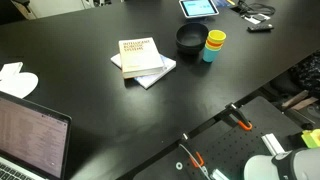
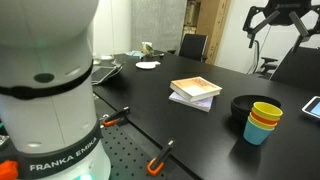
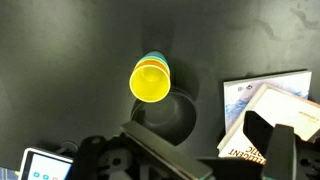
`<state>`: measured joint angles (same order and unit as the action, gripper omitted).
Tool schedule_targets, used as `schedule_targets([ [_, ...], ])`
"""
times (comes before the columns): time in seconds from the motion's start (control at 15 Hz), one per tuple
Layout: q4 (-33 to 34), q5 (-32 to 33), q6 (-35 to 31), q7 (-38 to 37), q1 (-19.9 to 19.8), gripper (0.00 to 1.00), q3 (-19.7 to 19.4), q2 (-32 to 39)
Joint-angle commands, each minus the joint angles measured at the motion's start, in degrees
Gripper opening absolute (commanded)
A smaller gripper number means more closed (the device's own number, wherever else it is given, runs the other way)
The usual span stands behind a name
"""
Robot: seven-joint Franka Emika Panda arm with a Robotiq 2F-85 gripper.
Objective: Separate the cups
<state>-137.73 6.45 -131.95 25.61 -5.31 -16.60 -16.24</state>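
Observation:
The four cups stand nested in one stack on the black table: yellow on top, orange and a second yellow in the middle, teal-blue at the bottom. The stack shows in both exterior views point(image 1: 213, 44) point(image 2: 264, 122) and from above in the wrist view point(image 3: 151, 80), where yellow fills most of it. The stack stands right beside the black bowl point(image 1: 192, 38). My gripper point(image 2: 283, 12) hangs high above the table, open and empty, well clear of the stack. In the wrist view its fingers point(image 3: 215, 150) frame the bowl point(image 3: 170, 115) and the books.
Two stacked books point(image 1: 143, 58) point(image 2: 195, 92) point(image 3: 270, 110) lie near the bowl. A tablet point(image 1: 198, 8) point(image 3: 45, 165) lies beyond the cups. A laptop point(image 1: 30, 135) and a white object point(image 1: 18, 78) sit at one end. Orange-handled clamps point(image 2: 158, 158) grip the table edge.

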Motion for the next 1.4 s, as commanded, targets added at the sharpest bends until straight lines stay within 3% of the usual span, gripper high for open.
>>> schedule_targets([
  [0.0, 0.2, -0.4, 0.1, 0.3, -1.0, 1.00, 1.0, 0.1],
  [0.27, 0.9, -0.4, 0.1, 0.3, -1.0, 1.00, 1.0, 0.0],
  [0.67, 1.1, -5.6, -8.0, 1.6, -0.2, 1.00, 0.8, 7.2],
  [1.33, 4.6, 0.5, -20.8, -0.8, -3.7, 1.00, 2.4, 22.5],
])
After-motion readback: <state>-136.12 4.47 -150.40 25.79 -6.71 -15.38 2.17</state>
